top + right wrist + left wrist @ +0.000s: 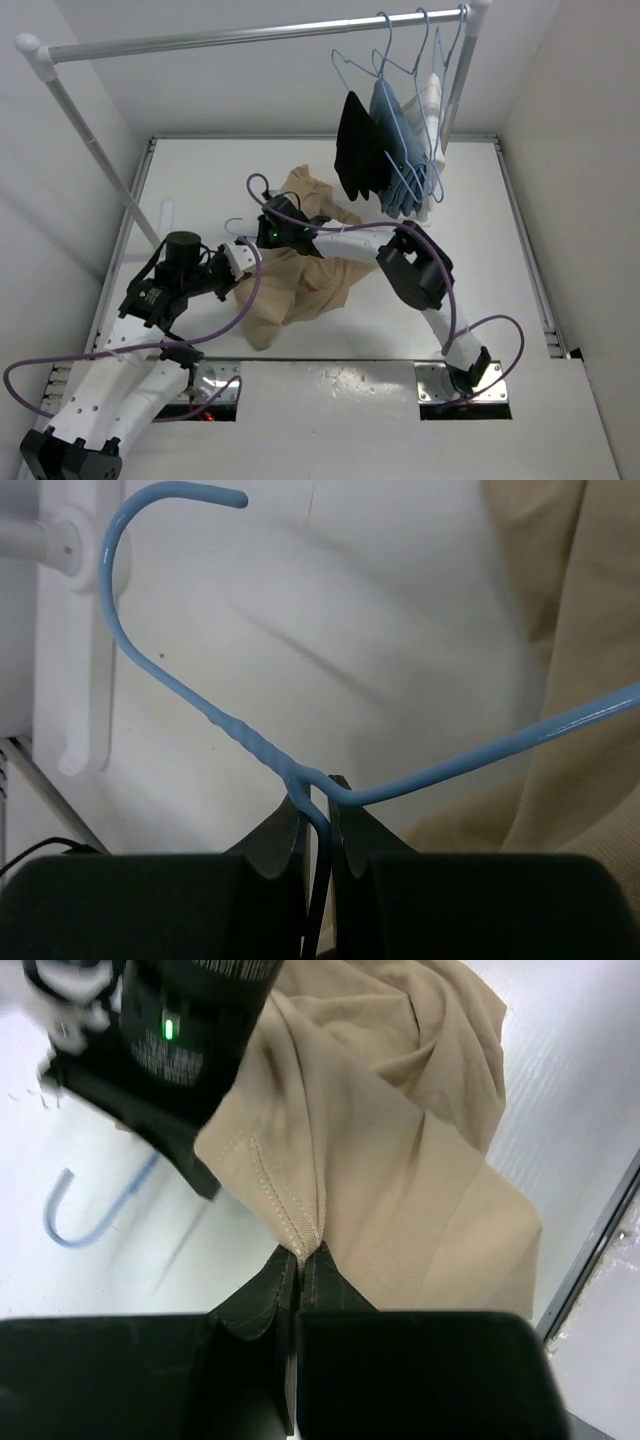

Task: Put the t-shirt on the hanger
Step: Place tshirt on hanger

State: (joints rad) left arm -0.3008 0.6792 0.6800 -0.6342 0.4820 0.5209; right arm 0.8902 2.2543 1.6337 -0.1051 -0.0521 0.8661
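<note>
My left gripper [302, 1255] pinches the t-shirt [400, 1160] at a stitched seam. It lies crumpled on the table [500, 220] and looks soft and floppy. My right gripper [318, 792] clamps the hanger [240, 735] below its twisted neck, likely stiff, slippery wire.

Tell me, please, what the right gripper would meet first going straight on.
Probably the bare white table; the right gripper, shut on the hanger, points at it, though depth is unclear.

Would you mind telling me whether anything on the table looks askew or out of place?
Yes: the t-shirt lies bunched in a crumpled heap on the table, not spread flat. The right gripper pinches the hanger at its neck; the left gripper pinches a shirt seam.
</note>
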